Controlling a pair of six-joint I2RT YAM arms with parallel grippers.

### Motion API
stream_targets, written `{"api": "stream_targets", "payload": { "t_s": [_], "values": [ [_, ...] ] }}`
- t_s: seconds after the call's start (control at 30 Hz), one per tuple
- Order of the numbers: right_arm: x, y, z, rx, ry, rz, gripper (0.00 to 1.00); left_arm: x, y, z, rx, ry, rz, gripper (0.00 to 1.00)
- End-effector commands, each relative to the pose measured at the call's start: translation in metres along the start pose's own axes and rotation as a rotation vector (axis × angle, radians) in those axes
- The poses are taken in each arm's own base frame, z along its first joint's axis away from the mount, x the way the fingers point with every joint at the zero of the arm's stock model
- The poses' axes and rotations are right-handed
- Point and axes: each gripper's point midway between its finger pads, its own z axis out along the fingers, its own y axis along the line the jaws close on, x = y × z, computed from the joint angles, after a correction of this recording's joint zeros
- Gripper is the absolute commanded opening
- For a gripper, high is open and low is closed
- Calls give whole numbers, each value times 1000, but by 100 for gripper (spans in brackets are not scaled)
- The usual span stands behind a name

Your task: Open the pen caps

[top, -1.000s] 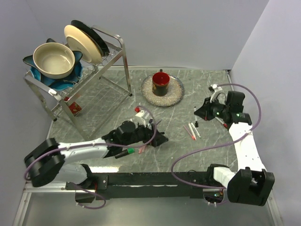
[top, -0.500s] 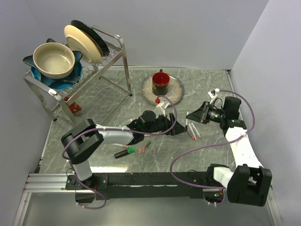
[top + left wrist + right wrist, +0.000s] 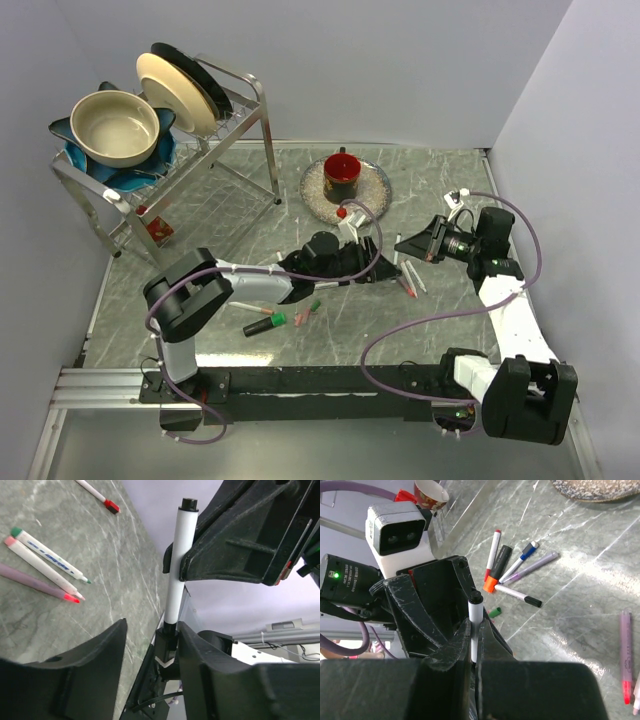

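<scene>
My right gripper [image 3: 476, 630] is shut on a slim white pen [image 3: 474, 625], held off the table; its black end [image 3: 476, 597] sticks out past the fingers. In the left wrist view the pen [image 3: 179, 565] runs down into my left gripper [image 3: 150, 630], whose jaws stand open around the black pen cap [image 3: 167, 640]. The cap touches the right finger, with a gap on the other side. From above, the left gripper [image 3: 385, 272] and right gripper [image 3: 405, 245] meet mid-table. A loose green cap [image 3: 494, 612] and an orange cap [image 3: 490, 584] lie on the table.
Uncapped pens [image 3: 47, 560] lie right of centre, near a purple pen [image 3: 625, 655]. More pens and a black marker [image 3: 262, 326] lie near the front left. A dish rack [image 3: 240, 110] with bowl and plates stands back left. A red cup [image 3: 342, 175] sits on a round mat [image 3: 375, 195].
The left arm swung right across the table up to the pen in the right gripper, and its jaws narrowed. The right gripper moved slightly left with the pen.
</scene>
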Motion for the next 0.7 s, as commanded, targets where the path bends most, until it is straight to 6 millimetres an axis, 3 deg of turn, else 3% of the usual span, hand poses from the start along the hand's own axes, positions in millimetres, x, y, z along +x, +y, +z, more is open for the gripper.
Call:
{"api": "stream_targets", "payload": {
  "t_s": [0.0, 0.13, 0.2, 0.23, 0.27, 0.33, 0.4, 0.47, 0.57, 0.67],
  "values": [
    [-6, 7, -2, -22, -36, -36, 0, -5, -24, 7, 98, 4, -3, 47],
    [-5, 7, -2, -24, -37, -39, 0, -5, -27, 8, 105, 1, -4, 37],
    [-4, 7, -1, -27, -35, -38, 0, -5, -28, 7, 110, 3, -3, 26],
    [-5, 7, -2, -28, -38, -43, 0, -4, -28, 7, 111, 6, -5, 18],
    [-4, 7, -1, -28, -38, -46, 0, -5, -30, 6, 120, 4, -4, 1],
    [-4, 7, -1, -31, -35, -59, 0, -1, -29, 4, 122, 13, -6, 1],
    [0, 11, -1, -66, -14, -89, 26, 0, -30, 1, 129, 16, -3, 1],
    [3, 14, -1, -94, -3, -106, 42, -1, -31, -1, 129, 14, 8, 1],
    [11, 16, 4, -112, 24, -102, 51, -7, -37, 0, 134, 7, 38, 1],
    [15, 17, 7, -112, 40, -96, 47, -9, -41, 2, 139, 11, 54, 1]
  ]
}}
